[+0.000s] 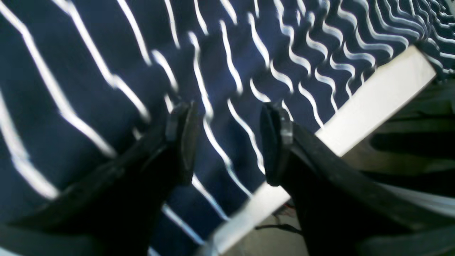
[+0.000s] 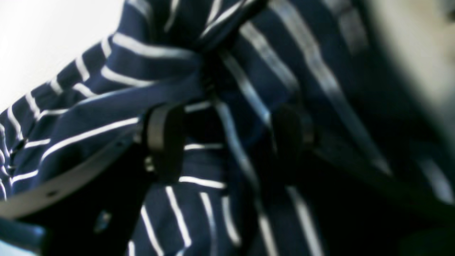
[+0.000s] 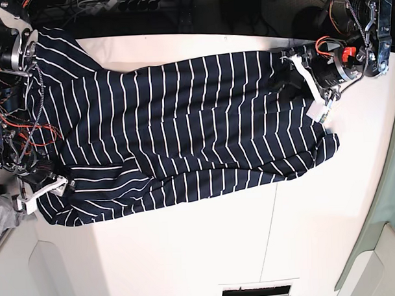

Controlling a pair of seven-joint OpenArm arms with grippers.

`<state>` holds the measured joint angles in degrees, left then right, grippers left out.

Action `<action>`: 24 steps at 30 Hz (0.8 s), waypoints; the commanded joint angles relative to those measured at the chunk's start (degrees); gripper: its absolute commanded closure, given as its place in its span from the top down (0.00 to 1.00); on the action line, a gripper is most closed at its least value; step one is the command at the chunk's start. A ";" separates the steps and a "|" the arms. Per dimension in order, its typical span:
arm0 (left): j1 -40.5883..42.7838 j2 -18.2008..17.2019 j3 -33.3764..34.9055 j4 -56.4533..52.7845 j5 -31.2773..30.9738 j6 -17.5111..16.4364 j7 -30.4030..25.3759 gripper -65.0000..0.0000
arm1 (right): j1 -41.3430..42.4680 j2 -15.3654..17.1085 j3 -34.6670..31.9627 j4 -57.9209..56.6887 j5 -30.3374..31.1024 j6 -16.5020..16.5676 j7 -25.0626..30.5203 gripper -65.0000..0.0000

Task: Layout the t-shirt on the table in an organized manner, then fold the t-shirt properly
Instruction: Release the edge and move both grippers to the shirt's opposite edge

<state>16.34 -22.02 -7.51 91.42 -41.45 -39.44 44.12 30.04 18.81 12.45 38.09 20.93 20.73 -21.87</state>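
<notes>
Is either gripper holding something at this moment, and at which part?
Nothing is held. Left gripper stands open over the navy white-striped fabric t-shirt; right gripper is open too, with bunched shirt fabric between its fingers.

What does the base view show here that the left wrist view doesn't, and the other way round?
Only the base view shows the whole t-shirt spread across the table, with an arm at each end. Only the left wrist view shows the left gripper close up, jaws apart over the fabric near the table's edge. Both share the navy striped cloth and white tabletop.
</notes>
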 commanded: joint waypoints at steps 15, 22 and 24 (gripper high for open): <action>-17.86 -2.89 -0.33 -19.93 1.81 -0.20 -6.75 0.48 | 1.68 -1.40 0.13 0.74 0.68 4.50 2.84 0.59; -27.85 -2.93 -0.33 -32.61 7.67 5.60 -12.63 0.48 | 0.61 -2.19 0.13 0.74 0.66 6.10 2.82 0.59; -29.62 -2.91 -0.33 -34.32 9.53 6.25 -13.38 0.48 | 0.55 -2.51 0.13 0.74 0.42 6.10 2.82 0.59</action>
<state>-11.99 -23.99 -7.57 56.31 -31.03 -32.97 32.03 28.75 15.79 12.45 37.98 20.69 26.13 -20.21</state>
